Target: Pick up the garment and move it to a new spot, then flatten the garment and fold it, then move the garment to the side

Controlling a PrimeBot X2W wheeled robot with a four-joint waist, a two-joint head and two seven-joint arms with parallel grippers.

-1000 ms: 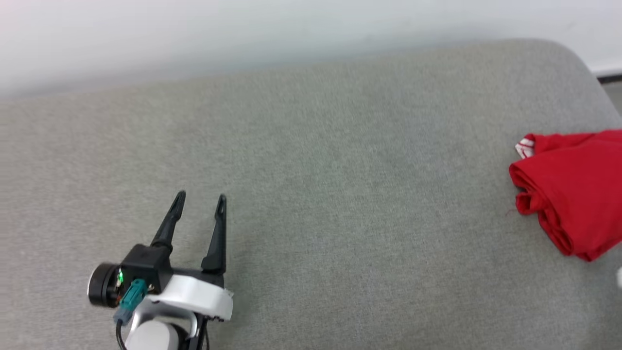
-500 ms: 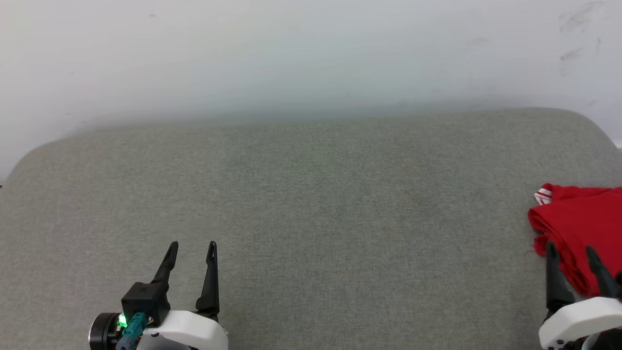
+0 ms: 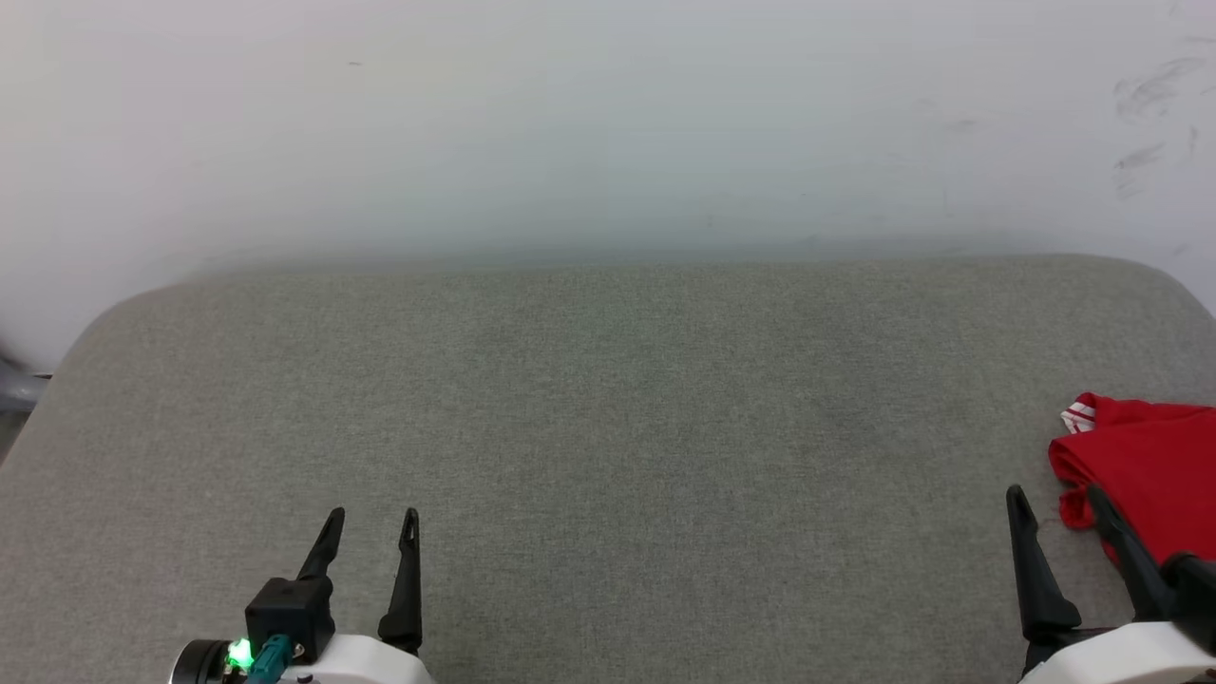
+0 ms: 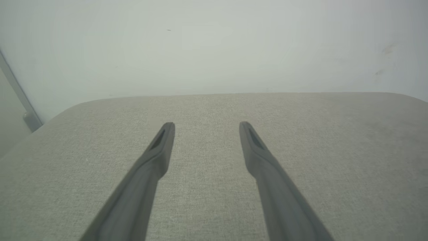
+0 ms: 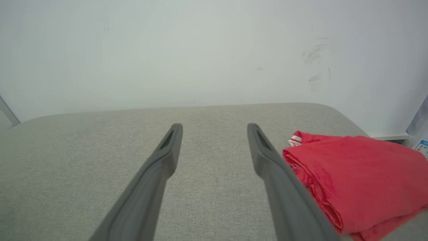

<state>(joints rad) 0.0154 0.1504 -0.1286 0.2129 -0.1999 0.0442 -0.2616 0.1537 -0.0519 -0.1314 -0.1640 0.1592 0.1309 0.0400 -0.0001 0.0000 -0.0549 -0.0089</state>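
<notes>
The garment [image 3: 1145, 470] is a red shirt lying folded in a compact bundle at the right edge of the grey padded surface [image 3: 608, 427], a bit of red-and-white striped trim showing at its far corner. In the right wrist view the garment [image 5: 357, 174] lies just right of my right gripper [image 5: 214, 128], apart from the fingers. That right gripper [image 3: 1056, 494] stands open and empty at the lower right of the head view. At the lower left my left gripper [image 3: 371, 518] is open with nothing between its fingers, and the left wrist view shows the left gripper [image 4: 206, 125] over bare fabric.
A pale wall [image 3: 608, 123] rises straight behind the padded surface. The surface has rounded far corners at left and right. A grey metal post [image 4: 20, 100] stands past the left corner.
The camera has tilted up, so the surface and garment sit lower in the picture. My right gripper has come into view beside the garment. The garment itself has not moved.
</notes>
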